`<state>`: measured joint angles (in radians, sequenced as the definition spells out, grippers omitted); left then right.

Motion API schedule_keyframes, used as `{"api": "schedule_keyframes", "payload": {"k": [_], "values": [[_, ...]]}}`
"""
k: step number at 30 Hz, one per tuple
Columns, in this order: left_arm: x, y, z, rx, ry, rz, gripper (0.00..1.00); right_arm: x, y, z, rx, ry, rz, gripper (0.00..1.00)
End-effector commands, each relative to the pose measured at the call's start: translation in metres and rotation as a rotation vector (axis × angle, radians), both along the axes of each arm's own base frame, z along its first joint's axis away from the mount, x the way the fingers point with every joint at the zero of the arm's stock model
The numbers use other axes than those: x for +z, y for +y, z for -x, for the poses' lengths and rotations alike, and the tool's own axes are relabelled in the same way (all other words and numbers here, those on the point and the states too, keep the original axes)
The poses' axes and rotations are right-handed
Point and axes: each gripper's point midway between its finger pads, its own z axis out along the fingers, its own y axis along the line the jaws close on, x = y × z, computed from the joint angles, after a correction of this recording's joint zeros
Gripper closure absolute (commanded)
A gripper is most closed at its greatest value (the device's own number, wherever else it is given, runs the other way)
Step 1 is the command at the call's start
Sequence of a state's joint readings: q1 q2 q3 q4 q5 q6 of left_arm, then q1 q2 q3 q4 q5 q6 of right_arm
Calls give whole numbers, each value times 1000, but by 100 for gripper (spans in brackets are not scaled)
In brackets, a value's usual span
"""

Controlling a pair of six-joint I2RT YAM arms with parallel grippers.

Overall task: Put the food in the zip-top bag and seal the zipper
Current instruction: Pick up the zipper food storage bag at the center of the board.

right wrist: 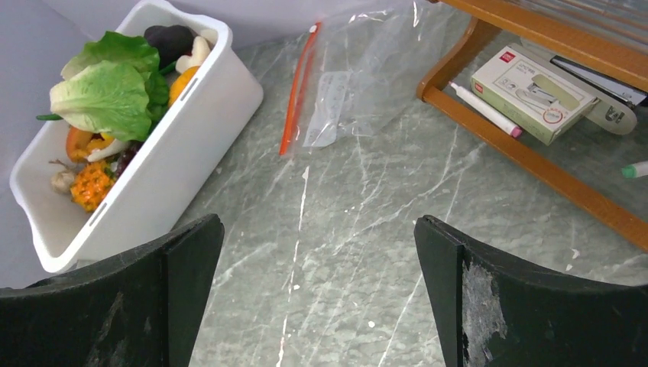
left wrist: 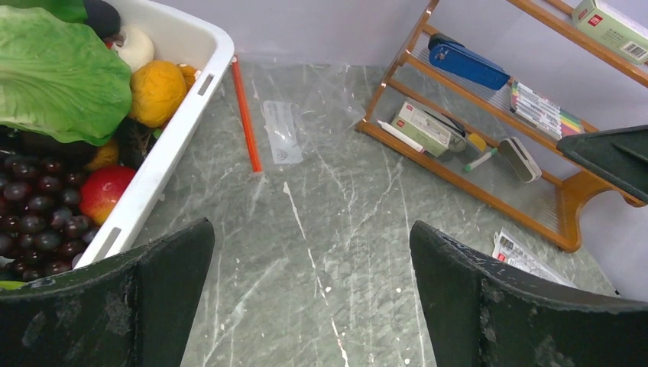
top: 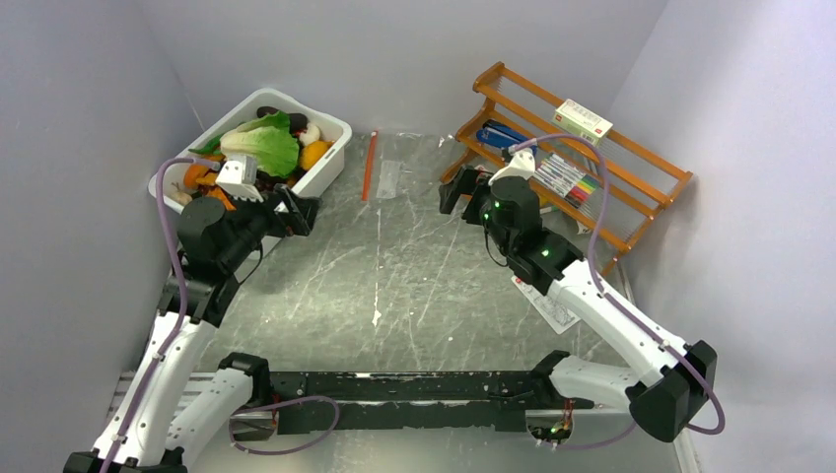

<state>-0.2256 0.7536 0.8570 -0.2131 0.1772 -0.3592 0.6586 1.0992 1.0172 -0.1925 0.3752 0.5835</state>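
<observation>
Clear plastic makes your zip-top bag (top: 406, 166) hard to pick out. It lies flat on the grey table (top: 394, 296) toward the far side, with a white label (top: 389, 177) showing through it. The orange-red zipper (top: 369, 166) runs along the bag's left edge, the side that faces the white bin (top: 336, 126), and lies just beside that bin's wall without touching it.

All the food sits in the bin. The lettuce (top: 261, 148) is on top, an orange fruit (top: 314, 154) rests against the right wall, and from the left wrist you see dark grapes (left wrist: 34, 222) lower down.

Your left gripper (top: 296, 212) hangs by the bin's near right corner. Its jaws are spread wide and hold nothing. The zipper lies ahead of it, a little left of the gap between its fingers (left wrist: 164, 290).

Your right gripper (top: 455, 192) hangs in front of the left end of the wooden rack (top: 631, 187). It is also spread wide and empty. The bag is near it, ahead and to its left. A printed leaflet (top: 545, 304) lies under the right arm, well apart from the bag.
</observation>
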Motion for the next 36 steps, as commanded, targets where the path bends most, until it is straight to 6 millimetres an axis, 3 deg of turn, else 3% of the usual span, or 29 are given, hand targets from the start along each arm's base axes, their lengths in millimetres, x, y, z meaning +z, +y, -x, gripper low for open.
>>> {"api": "schedule_keyframes", "payload": {"k": [1, 7, 9, 12, 14, 18, 22, 25, 31, 36], "values": [[10, 8, 0, 36, -31, -7, 1, 0, -1, -2, -19, 4, 9, 0], [8, 12, 0, 46, -21, -43, 1, -3, 8, -9, -6, -13, -21, 0], [3, 17, -1, 73, -13, -54, 1, -19, 13, -15, 4, -13, 5, 0], [-8, 21, -2, 97, 9, -62, 1, -36, 19, -32, -35, 17, 30, 0], [-13, 20, -1, 89, 5, -63, 1, -32, 27, -46, -49, 9, 23, 0], [-26, 24, -3, 115, -1, -55, 1, -46, 43, -72, -67, 38, 51, 2], [-36, 36, -8, 197, 36, -46, 1, -72, 55, -103, -86, 85, 4, 11], [-32, 39, -5, 203, 45, -76, 0, -86, 66, -125, -45, 69, -70, 34], [-30, 30, 2, 127, -20, -99, 0, -114, 64, -170, -132, 71, -63, 43], [-29, 25, 5, 99, -25, -95, 0, -136, 60, -199, -183, 123, -97, 45]]}}
